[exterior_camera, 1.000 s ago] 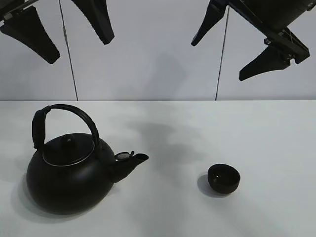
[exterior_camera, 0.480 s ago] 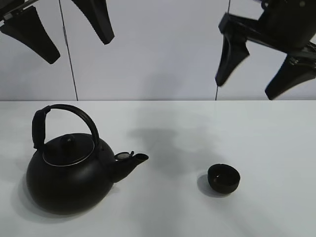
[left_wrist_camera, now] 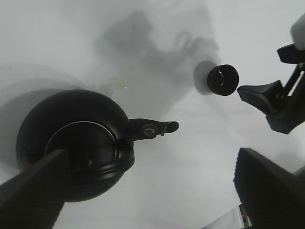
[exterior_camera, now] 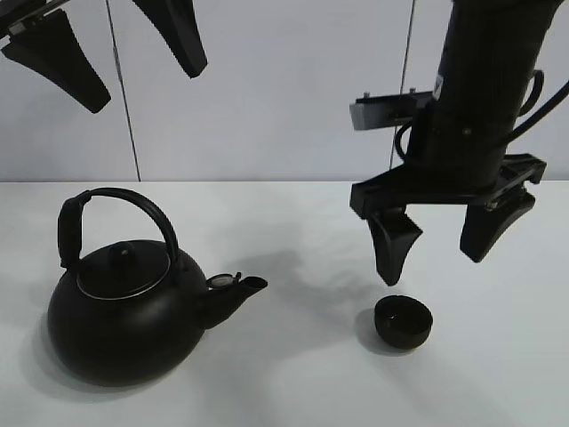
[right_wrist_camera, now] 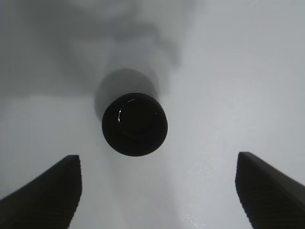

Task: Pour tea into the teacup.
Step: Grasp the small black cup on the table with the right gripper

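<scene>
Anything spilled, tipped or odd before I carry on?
Nothing serious. The kettle sits upright, lid on; the teacup sits upright, apart from it; no spill shows on the table. Only a faint yellowish mark beside the kettle, too small to identify.

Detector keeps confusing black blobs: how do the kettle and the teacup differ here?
The kettle is many times bigger than the teacup. The kettle has an arched handle, lid and spout; the teacup is a plain open bowl. The open right tool hangs close above the teacup, not the kettle. Both are round, black and upright.
</scene>
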`<state>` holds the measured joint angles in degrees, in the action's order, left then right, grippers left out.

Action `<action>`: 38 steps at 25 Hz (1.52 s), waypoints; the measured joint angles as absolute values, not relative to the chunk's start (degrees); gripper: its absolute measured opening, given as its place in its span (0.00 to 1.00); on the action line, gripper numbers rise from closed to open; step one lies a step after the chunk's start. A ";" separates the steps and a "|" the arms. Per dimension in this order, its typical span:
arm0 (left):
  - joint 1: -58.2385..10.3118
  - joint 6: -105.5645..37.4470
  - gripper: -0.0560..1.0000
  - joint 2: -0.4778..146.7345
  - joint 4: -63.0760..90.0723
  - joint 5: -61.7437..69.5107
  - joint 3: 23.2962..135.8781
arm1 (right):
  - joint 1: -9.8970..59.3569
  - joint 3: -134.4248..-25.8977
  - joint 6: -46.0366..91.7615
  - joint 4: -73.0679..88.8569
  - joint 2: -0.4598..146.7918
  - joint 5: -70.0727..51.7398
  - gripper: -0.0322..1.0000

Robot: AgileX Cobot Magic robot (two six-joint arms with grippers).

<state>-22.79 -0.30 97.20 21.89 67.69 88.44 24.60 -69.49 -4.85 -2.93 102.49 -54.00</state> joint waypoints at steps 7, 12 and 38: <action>-22.79 -0.30 0.69 97.20 21.89 67.55 88.44 | 25.37 -68.84 -4.90 -3.01 107.11 -50.75 0.61; -22.79 -0.30 0.69 97.20 21.89 66.60 88.44 | 25.37 -66.92 -5.08 -2.56 108.92 -48.57 0.61; -22.79 -0.30 0.69 97.20 21.89 65.62 88.44 | 25.37 -63.23 -6.44 -1.06 109.83 -39.78 0.49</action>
<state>-22.79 -0.30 97.20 21.89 65.62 88.44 25.37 -63.23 -6.44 -1.06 109.83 -39.78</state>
